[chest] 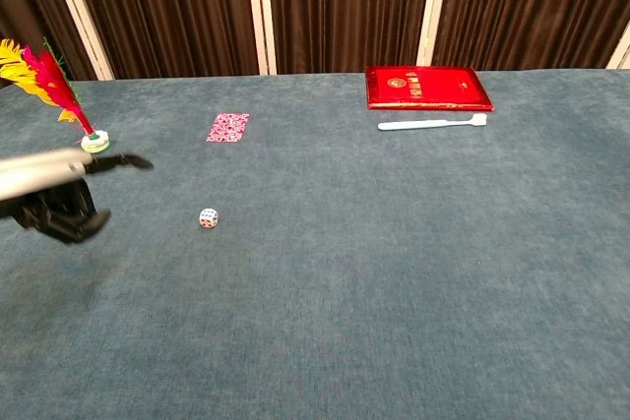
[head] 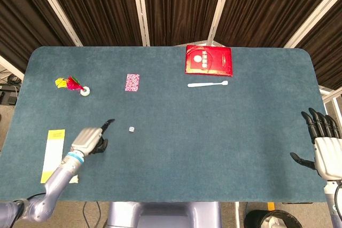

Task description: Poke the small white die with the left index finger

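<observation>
The small white die (head: 131, 129) (chest: 208, 217) lies alone on the blue-green table (head: 224, 142), left of centre. My left hand (head: 91, 138) (chest: 59, 194) is lifted off the cloth, to the left of the die and clear of it. Its index finger (head: 108, 124) (chest: 128, 160) points out straight toward the die's side, and the other fingers are curled in with nothing held. My right hand (head: 323, 142) is over the table's right side, by its right edge, with its fingers spread and empty; the chest view does not show it.
A red booklet (head: 209, 60) (chest: 426, 87) and a white toothbrush (head: 208, 84) (chest: 431, 123) lie at the far centre-right. A pink patterned card (head: 132, 82) (chest: 228, 127) and a feathered shuttlecock (head: 72, 84) (chest: 59, 86) sit far left. A yellow strip (head: 53, 155) lies near the left front.
</observation>
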`<move>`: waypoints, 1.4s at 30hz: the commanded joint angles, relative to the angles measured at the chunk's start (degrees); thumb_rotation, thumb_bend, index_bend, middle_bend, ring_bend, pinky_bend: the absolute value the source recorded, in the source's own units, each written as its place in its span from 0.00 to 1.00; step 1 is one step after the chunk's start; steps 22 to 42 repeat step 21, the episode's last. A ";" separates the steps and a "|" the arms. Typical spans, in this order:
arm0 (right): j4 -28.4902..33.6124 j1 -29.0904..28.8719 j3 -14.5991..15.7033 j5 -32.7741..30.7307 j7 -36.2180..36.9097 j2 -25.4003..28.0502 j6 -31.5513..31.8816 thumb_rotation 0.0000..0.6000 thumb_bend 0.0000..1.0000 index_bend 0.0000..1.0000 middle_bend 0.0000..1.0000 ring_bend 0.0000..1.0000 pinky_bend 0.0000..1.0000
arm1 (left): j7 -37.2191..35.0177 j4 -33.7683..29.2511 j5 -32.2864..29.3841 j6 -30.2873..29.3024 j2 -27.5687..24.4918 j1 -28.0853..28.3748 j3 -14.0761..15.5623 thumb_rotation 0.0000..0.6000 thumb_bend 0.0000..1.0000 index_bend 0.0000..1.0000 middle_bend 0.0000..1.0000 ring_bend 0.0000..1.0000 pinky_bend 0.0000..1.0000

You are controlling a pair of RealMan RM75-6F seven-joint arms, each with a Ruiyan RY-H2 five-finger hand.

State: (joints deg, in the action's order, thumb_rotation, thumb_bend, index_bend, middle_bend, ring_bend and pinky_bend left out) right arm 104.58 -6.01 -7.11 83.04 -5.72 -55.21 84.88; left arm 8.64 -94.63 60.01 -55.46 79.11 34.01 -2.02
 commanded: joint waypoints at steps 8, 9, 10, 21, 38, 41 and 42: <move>0.65 0.53 0.75 2.25 0.71 0.46 1.17 1.00 0.00 0.00 0.00 0.00 0.00 | -0.69 -8.82 12.77 -20.06 -11.46 -8.84 -2.18 1.00 0.13 0.00 0.12 0.09 0.00; 0.71 0.56 0.76 2.37 0.73 0.48 1.28 1.00 0.00 0.00 0.00 0.00 0.00 | 0.11 -9.39 13.07 -21.09 -12.33 -9.53 -1.92 1.00 0.07 0.00 0.04 0.03 0.00; 0.80 0.61 0.77 2.58 0.89 0.52 1.44 1.00 0.00 0.00 0.00 0.00 0.00 | 1.59 -10.36 13.34 -22.73 -13.86 -10.76 -1.36 1.00 0.02 0.00 0.00 0.00 0.00; 1.08 1.48 1.61 5.35 2.03 1.15 3.21 1.00 0.00 0.00 0.00 0.00 0.00 | 1.42 -17.52 19.58 -33.40 -24.24 -22.83 6.05 1.00 0.00 0.00 0.00 0.00 0.00; 1.08 1.48 1.61 5.35 2.03 1.15 3.21 1.00 0.00 0.00 0.00 0.00 0.00 | 1.42 -17.52 19.58 -33.40 -24.24 -22.83 6.05 1.00 0.00 0.00 0.00 0.00 0.00; 1.08 1.48 1.61 5.35 2.03 1.15 3.21 1.00 0.00 0.00 0.00 0.00 0.00 | 1.42 -17.52 19.58 -33.40 -24.24 -22.83 6.05 1.00 0.00 0.00 0.00 0.00 0.00; 1.08 1.48 1.61 5.35 2.03 1.15 3.21 1.00 0.00 0.00 0.00 0.00 0.00 | 1.42 -17.52 19.58 -33.40 -24.24 -22.83 6.05 1.00 0.00 0.00 0.00 0.00 0.00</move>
